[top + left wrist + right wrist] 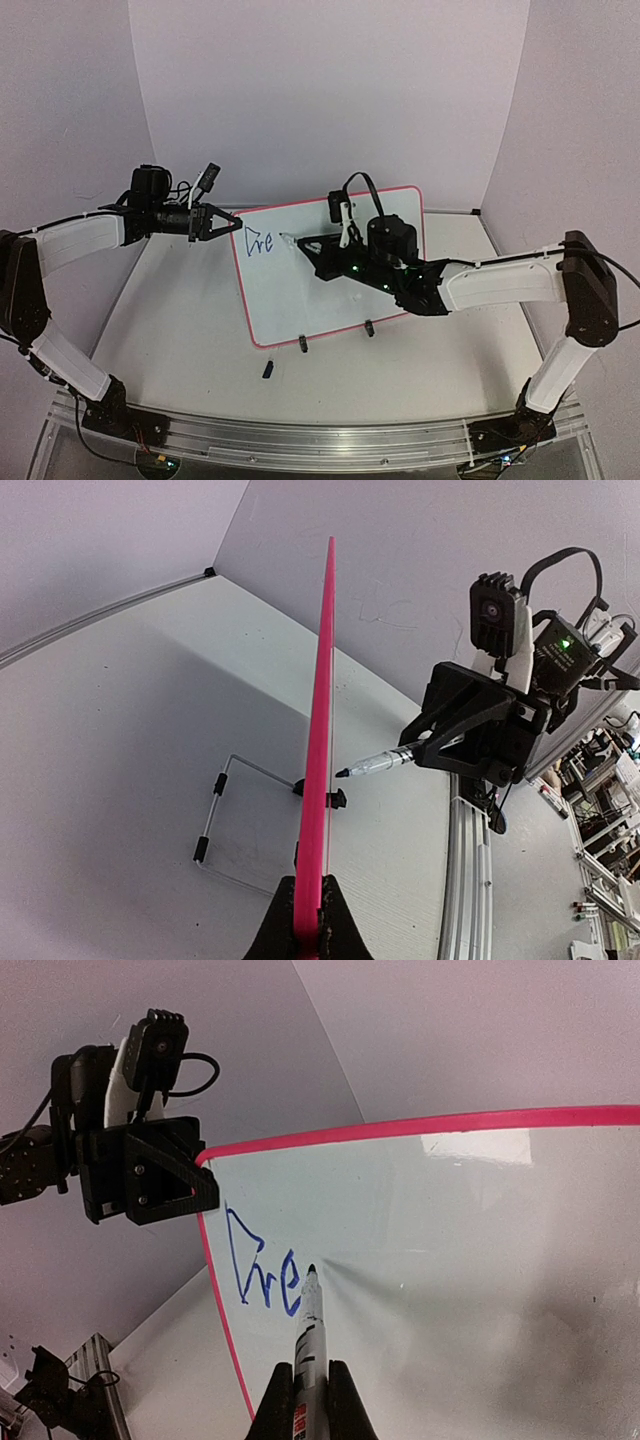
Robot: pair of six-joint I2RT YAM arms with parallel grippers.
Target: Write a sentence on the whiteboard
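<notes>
Pink-rimmed and white-faced, the whiteboard (pixel 300 295) stands propped on its two black clip feet (pixel 303 344) near the middle of the tabletop (pixel 170 330), its writing face turned toward the arms' bases. Blue lettering (pixel 262 1275) sits in the upper left corner only: three characters, reading roughly as "Dre", with the rest of the face bare. The marker (pixel 312 1330) points at the board with its tip just to the right of the last letter; whether the tip is pressed on the surface or just off it cannot be settled from these views. The right hand (pixel 310 1405) is clamped narrow around the marker's barrel. The left hand (pixel 232 222) is closed on the board's upper left rim, apparently steadying it. A small dark object (pixel 268 369), possibly the marker's cap, lies on the tabletop just in front of the board. Assessment: writing has begun but is at an early stage. Less than one word is complete, and the bulk of the sentence remains to be written rightward across the bare face.
</notes>
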